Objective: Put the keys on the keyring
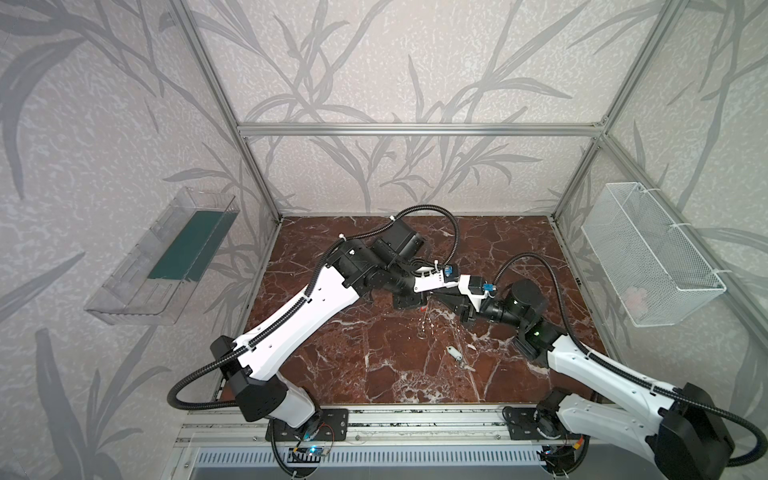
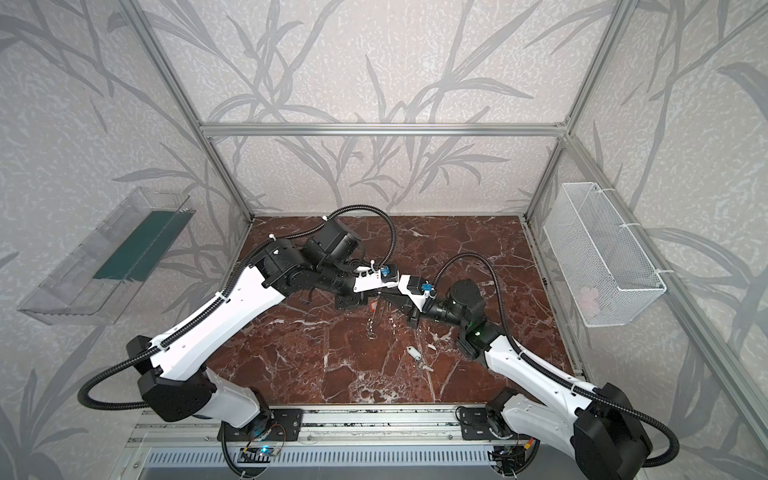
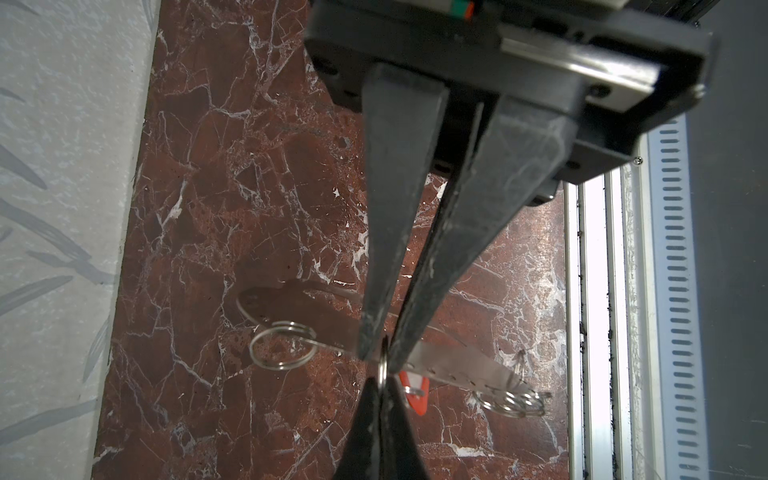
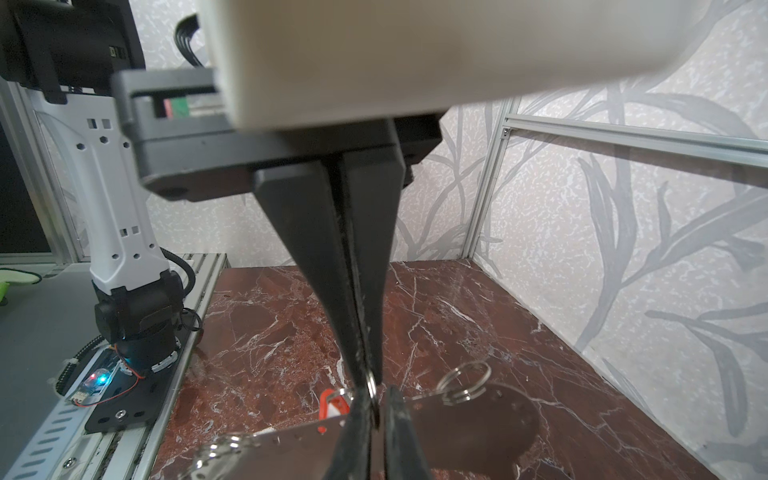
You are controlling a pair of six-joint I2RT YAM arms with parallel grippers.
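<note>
Robot test cell in a lab

An aluminium frame [image 1: 419, 129] with leaf-print panels [image 1: 374, 62] boxes in a marble-patterned tabletop [image 1: 332, 353]. Two cabled robot arms [image 1: 291, 328] are bolted to a slotted rail [image 1: 415, 419] at the near edge, beside a bare circuit board [image 1: 309, 451]. A clear bin [image 1: 137, 282] hangs left and a wire basket [image 1: 648, 257] hangs right.

My two top views sit high over the front rail [image 1: 415, 419], pitched down toward the back wall [image 1: 415, 174], far enough that I get the whole marble tabletop [image 1: 374, 365] in both. Left wrist cam looks close down the left gripper [image 3: 383, 353]; right wrist cam, flatter, down the right gripper [image 4: 369, 374]. Both wrist views share the keyring [image 3: 457, 361] and several rings.
</note>
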